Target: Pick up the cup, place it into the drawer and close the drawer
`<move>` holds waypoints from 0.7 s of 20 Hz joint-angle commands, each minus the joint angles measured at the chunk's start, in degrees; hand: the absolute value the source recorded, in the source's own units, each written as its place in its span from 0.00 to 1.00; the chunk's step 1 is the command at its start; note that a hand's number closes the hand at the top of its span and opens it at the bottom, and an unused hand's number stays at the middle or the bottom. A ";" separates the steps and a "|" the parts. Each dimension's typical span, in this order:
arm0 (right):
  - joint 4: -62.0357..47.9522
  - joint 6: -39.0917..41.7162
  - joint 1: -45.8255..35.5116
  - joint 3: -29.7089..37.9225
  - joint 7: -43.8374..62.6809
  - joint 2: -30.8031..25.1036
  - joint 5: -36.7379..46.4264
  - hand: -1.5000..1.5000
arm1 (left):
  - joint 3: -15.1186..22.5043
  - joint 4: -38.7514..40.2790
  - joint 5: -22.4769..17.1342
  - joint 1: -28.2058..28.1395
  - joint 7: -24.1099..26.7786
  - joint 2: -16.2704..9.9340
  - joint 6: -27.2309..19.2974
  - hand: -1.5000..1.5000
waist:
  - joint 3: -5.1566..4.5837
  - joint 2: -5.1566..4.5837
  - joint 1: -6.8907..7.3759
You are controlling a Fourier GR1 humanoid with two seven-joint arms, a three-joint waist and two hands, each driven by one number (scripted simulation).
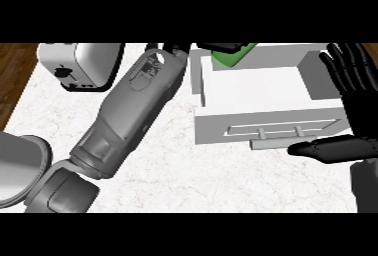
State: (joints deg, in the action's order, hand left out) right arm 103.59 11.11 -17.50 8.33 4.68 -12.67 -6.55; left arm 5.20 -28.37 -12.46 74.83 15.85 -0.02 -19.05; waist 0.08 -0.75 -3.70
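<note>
Marble counter (184,165) | green cup (232,55) in left robot hand (221,47) over drawer (258,90) | fingers curled round it

The left hand (221,47) and green cup (233,56) are cut off by the top edge.
</note>
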 commanded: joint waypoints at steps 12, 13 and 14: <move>-3.25 3.47 -3.21 -1.78 -2.39 0.41 -2.13 0.00 | 15.56 11.23 -5.56 -0.22 -4.70 0.02 3.97 1.00 | 0.11 -1.84 -7.13; -2.72 2.56 -3.78 -2.80 -2.35 1.42 -1.30 0.00 | 15.28 12.29 -5.30 0.33 -4.05 0.02 4.58 0.00 | 0.08 -2.31 -7.47; -1.48 2.41 -4.45 -4.60 -1.04 2.09 -0.79 0.00 | 16.30 10.90 -6.15 -0.02 -4.02 0.02 3.92 0.00 | 0.03 -1.91 -7.83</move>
State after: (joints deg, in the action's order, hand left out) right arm 101.40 13.41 -21.00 5.83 3.10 -11.72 -7.62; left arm 18.95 -17.39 -17.33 75.63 11.63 0.00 -15.78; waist 0.15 -2.45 -10.03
